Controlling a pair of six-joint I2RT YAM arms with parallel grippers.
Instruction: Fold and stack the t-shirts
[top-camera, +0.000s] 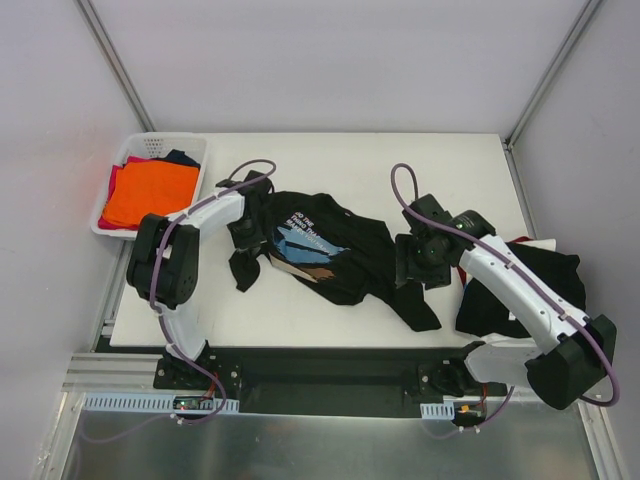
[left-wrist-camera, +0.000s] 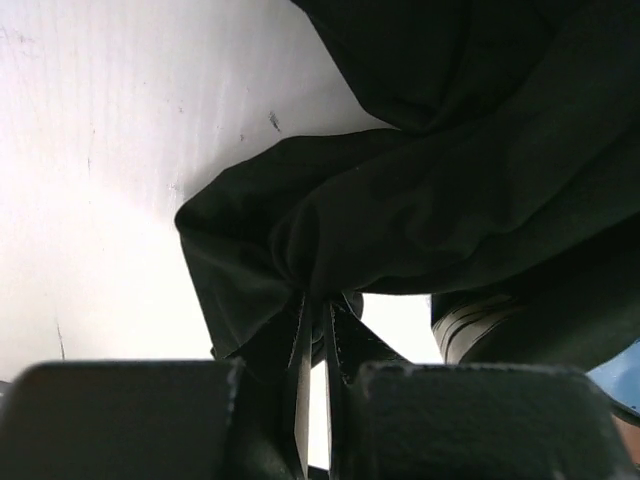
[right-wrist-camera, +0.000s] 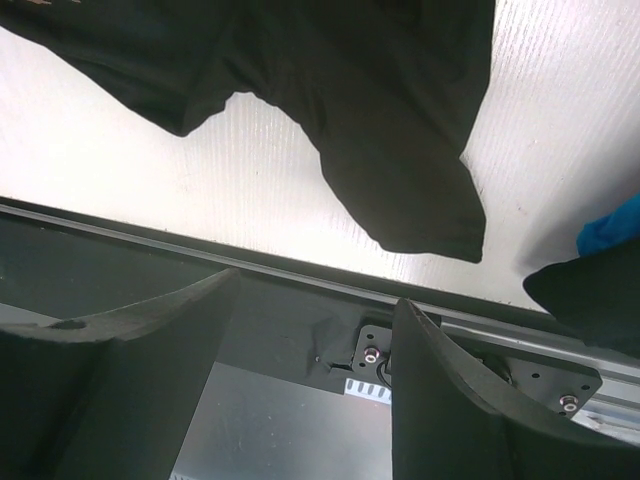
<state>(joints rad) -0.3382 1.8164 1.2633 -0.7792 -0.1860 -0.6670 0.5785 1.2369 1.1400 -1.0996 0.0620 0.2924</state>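
Top view, 12 o'clock at the far edge. The white worktop (top-camera: 330, 160) carries a black printed t-shirt (top-camera: 345, 265) near its centre. It lies print side up and rumpled, with its long axis running from about 10 o'clock to 4 o'clock. One sleeve trails toward 5 o'clock and a bunched end droops toward 6 o'clock on the left. Which way the neck points cannot be told.

A heap of black t-shirts (top-camera: 545, 275) lies at the 3 o'clock edge, partly under the right arm (top-camera: 520, 290). A white lattice basket (top-camera: 150, 143) at 10 o'clock holds an orange t-shirt (top-camera: 145, 195) on top.

The left arm (top-camera: 175, 260) bends from its base toward 1 o'clock. The left hand (top-camera: 247, 237) is at the shirt's 9 o'clock end, with its fingers pressed together on a gathered fold of that black cloth.

The right hand (top-camera: 418, 262) is at the shirt's 3 o'clock end, beside the trailing sleeve. Its fingers stand apart, with nothing between them.
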